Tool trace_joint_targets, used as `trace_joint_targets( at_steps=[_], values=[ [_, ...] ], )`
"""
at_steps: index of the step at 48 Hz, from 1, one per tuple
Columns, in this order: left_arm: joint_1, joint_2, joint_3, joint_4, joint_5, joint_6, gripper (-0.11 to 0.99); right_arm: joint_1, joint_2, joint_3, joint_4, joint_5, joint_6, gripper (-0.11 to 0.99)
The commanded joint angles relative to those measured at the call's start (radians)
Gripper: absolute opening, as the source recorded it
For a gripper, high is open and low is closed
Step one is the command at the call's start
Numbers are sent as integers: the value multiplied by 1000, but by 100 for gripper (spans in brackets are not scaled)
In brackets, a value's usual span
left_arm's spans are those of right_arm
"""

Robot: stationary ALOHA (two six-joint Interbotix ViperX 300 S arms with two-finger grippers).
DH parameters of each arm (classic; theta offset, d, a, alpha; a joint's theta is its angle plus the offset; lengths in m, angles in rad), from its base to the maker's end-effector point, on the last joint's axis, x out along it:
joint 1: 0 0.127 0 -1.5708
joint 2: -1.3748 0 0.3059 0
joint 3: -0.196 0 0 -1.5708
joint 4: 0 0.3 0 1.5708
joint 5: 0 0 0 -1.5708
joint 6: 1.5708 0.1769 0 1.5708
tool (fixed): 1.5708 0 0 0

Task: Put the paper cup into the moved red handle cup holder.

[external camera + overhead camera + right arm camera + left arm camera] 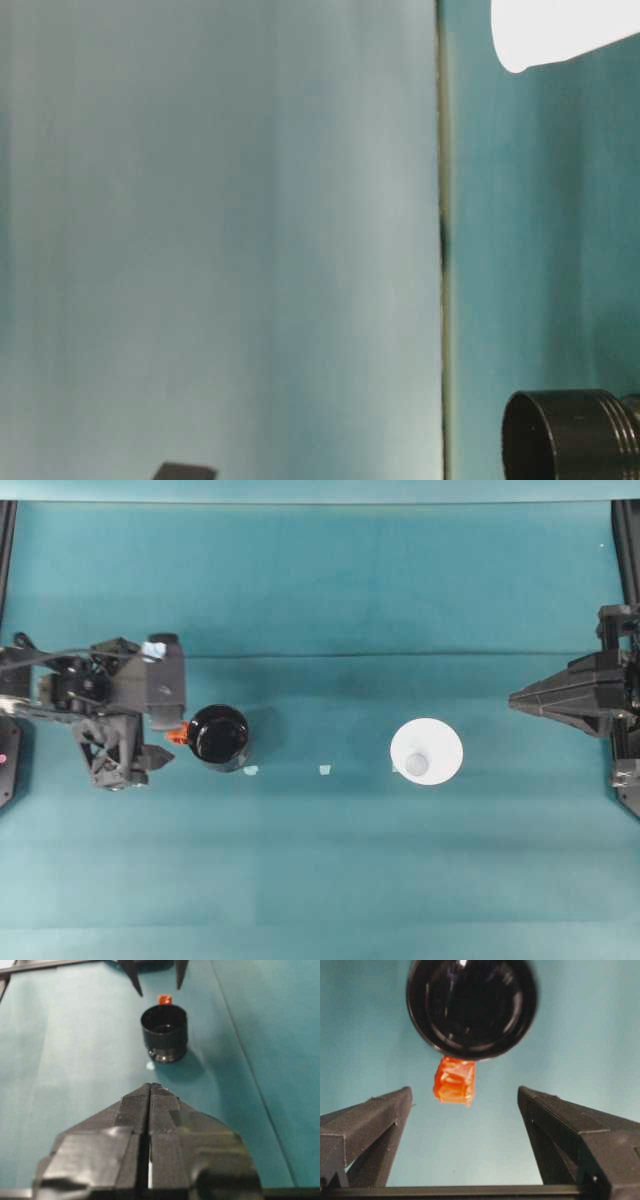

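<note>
Just ahead of the spread jaws of the left gripper point(465, 1105), untouched, stands the glossy round black cup holder point(472, 1007), its orange-red handle tab point(454, 1081) pointing between them. Well ahead of the right gripper point(150, 1086), jaws pressed together, sits the white tapered paper cup point(426, 751), upright, rim up.

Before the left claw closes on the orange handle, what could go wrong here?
1. The left claw is open with the handle off-centre between its fingers; one finger may touch first and turn the red handle cup holder.
2. The paper cup stands upright and looks light; the right claw, now shut, could tip it when approaching.
</note>
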State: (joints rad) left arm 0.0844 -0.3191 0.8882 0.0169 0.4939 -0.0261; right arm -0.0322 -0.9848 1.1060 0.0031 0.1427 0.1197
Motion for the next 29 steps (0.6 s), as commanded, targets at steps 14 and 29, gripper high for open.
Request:
trace_joint_targets(
  at_steps=[14,29],
  values=[
    [3,71,-20,6,-40,31,95,-2,9,-23,3,-5,11,-11],
    [26,146,-34,5,-61,83,95,-2,11,-21,2,-5,11,-11]
  ],
)
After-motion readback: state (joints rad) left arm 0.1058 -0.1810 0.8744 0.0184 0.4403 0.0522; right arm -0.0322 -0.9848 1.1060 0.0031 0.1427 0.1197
